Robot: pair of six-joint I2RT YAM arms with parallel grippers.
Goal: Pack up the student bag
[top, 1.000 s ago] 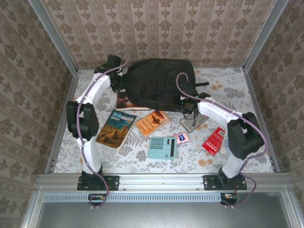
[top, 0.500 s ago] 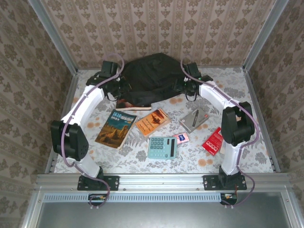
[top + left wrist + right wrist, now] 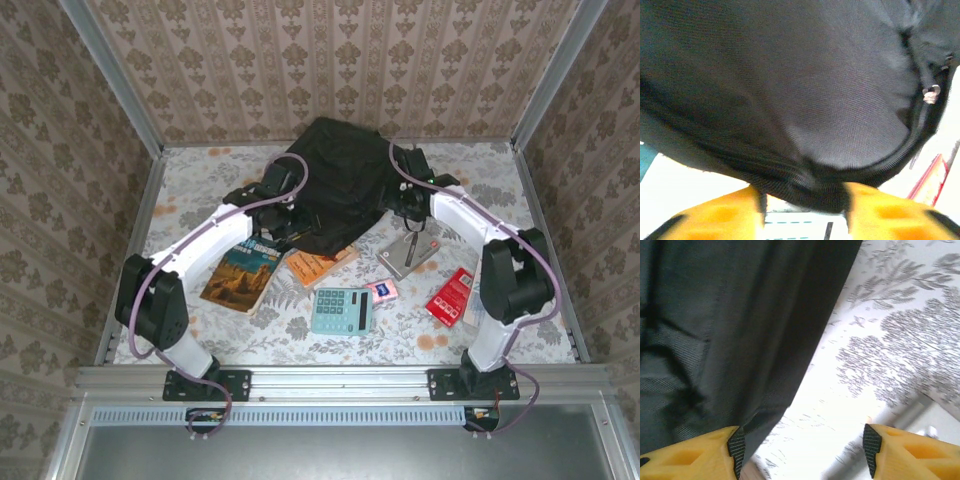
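Note:
The student bag (image 3: 340, 185), a big black soft backpack, lies slumped at the back middle of the table. My left gripper (image 3: 288, 222) is at its near left edge. In the left wrist view the yellow fingers (image 3: 715, 215) stand apart with the bag's stitched hem (image 3: 805, 182) lying between them, and a zip pull (image 3: 930, 91) shows at the right. My right gripper (image 3: 405, 200) sits at the bag's right side. It is partly open (image 3: 802, 440), its left pad (image 3: 736, 447) against the bag's fabric (image 3: 715, 315) and bare tablecloth between the jaws.
In front of the bag lie a blue book (image 3: 245, 272), an orange book (image 3: 318, 265), a teal calculator (image 3: 341, 310), a small pink card (image 3: 381, 290), a grey case (image 3: 408, 250) and a red packet (image 3: 450, 296). Metal rails (image 3: 130, 250) border the table.
The bag has slumped forward over the book at its near left. My left arm swung right and nearer. Both grippers have opened their jaws.

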